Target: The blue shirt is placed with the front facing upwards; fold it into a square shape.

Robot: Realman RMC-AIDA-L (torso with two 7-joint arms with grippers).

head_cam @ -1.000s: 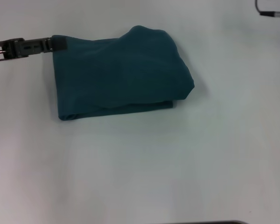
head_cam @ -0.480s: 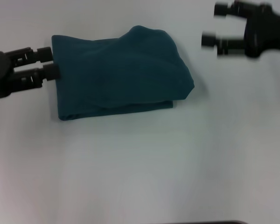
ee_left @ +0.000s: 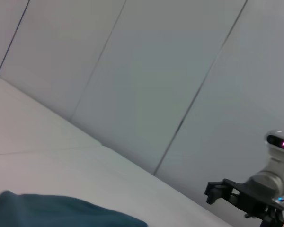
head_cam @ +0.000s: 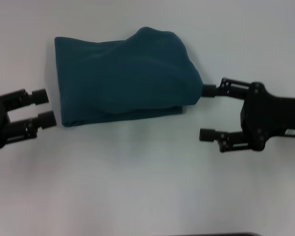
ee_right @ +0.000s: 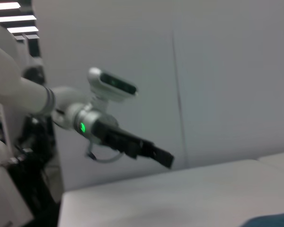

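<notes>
blue shirt (head_cam: 125,76): It is seen folded into a thick, oblong bundle on the far middle of the surface. The far right part is puffed up in a rounded hump. A thin lower layer can be seen along the near edge. No letters are shown on the side that faces up.
surface (head_cam: 147,187): It is white and flat, and the shirt is carried on it.
left claw (head_cam: 43,108): It is found at the left of the shirt, just beside the near left corner. The cloth is not touched by it. Its two fingers are spread apart, and nothing is held between them.
right claw (head_cam: 208,112): It is found at the right of the shirt. Its two fingers are spread wide. The far fingertip is placed right at the shirt's right edge. The near fingertip is kept apart from the cloth. Nothing is gripped.
</notes>
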